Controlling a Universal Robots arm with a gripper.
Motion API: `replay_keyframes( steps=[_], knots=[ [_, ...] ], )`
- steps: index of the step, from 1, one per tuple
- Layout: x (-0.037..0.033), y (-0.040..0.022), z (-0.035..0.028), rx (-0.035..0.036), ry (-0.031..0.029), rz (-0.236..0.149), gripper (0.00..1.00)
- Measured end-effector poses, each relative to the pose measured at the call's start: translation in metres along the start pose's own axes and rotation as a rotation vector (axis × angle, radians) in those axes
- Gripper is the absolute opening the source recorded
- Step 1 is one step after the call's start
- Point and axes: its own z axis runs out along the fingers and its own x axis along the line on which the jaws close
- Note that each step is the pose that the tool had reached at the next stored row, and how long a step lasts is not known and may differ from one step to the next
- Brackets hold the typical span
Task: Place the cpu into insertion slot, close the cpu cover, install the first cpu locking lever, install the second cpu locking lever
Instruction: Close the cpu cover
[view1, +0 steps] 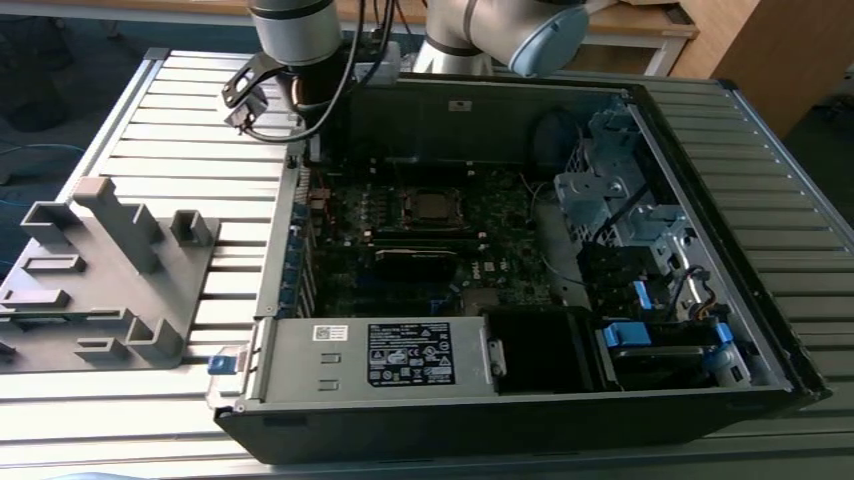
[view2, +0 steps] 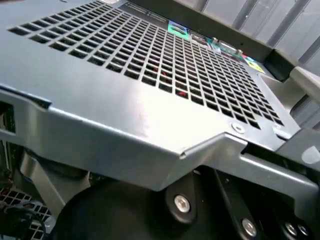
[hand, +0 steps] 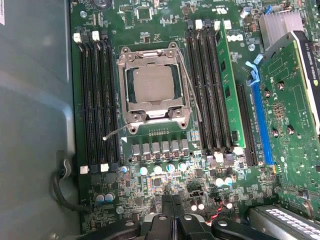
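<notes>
Slatted metal desk (view1: 160, 110) carries an open case (view1: 400, 425) in the exterior view. The slot (view1: 430, 205) lies mid-board, with the arm (view1: 300, 40) high beyond it.

The second wrist view looks closely at the case's perforated wall (view2: 150, 65).

In the first wrist view, the cpu (hand: 152, 84) sits in the slot with the cover (hand: 150, 114) down around it. One lever (hand: 192, 90) runs beside the slot and another (hand: 116, 133) juts away from it. The gripper (hand: 172, 205) hangs near the slot, clenched on nothing.

The levers look thin and springy, probably best pressed at their bent ends. The cpu is likely light, stiff and fragile, so held by its edges.
</notes>
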Motion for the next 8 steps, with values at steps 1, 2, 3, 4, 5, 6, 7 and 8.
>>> replay_keyframes(
  steps=[1, 2, 3, 4, 5, 6, 7, 8],
  knots=[
    [-0.0004, -0.0031, -0.0004, -0.0017, 0.0002, 0.000, 0.11],
    [-0.0008, -0.0064, -0.0008, -0.0031, 0.0003, 0.000, 0.11],
    [-0.0013, -0.0099, -0.0013, -0.0049, 0.0005, 0.001, 0.11],
    [-0.0017, -0.0130, -0.0017, -0.0066, 0.0007, 0.001, 0.11],
    [-0.0021, -0.0162, -0.0021, -0.0082, 0.0009, 0.001, 0.11],
    [-0.0025, -0.0195, -0.0025, -0.0098, 0.0010, 0.001, 0.11],
    [-0.0029, -0.0228, -0.0029, -0.0115, 0.0013, 0.001, 0.11],
    [-0.0033, -0.0259, -0.0033, -0.0131, 0.0014, 0.002, 0.11]
  ],
)
